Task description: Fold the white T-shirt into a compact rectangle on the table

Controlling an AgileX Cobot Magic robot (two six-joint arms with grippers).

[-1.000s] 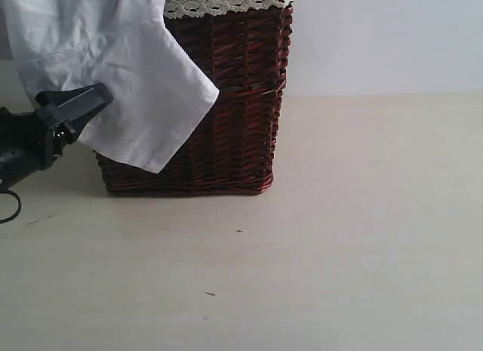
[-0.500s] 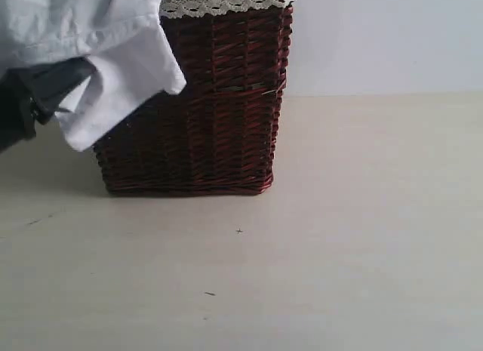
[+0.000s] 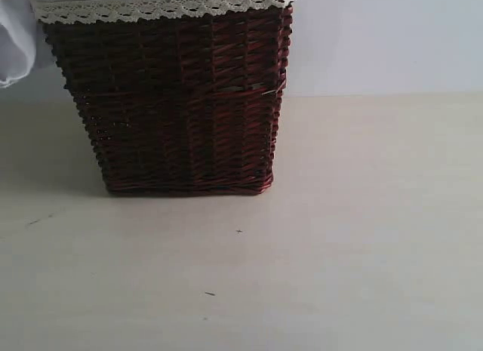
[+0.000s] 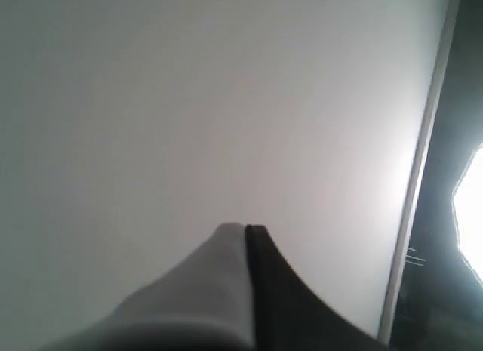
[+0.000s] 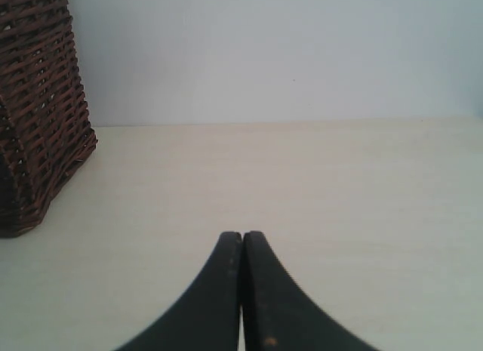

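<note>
T-shirt [image 3: 15,45] cloth shows only as a pale fold at the left edge of the exterior view, hanging above the table [image 3: 339,215] beside the dark red wicker basket [image 3: 181,102]; the rest of it is out of frame. Your left gripper [image 4: 245,227] has its jaws pressed together, with what looks like thin white fabric lying over one of them, so you most likely have the shirt pinched. Your right gripper [image 5: 241,234] is closed on nothing, held well above the table with the basket off to its left. Expect the shirt to be light, limp and quick to bunch. From one pinch it will drape and twist, so take a second hold at a shoulder or hem corner to spread it. You cannot see inside the basket past its lace trim [image 3: 166,4], so what it holds is unknown.
</note>
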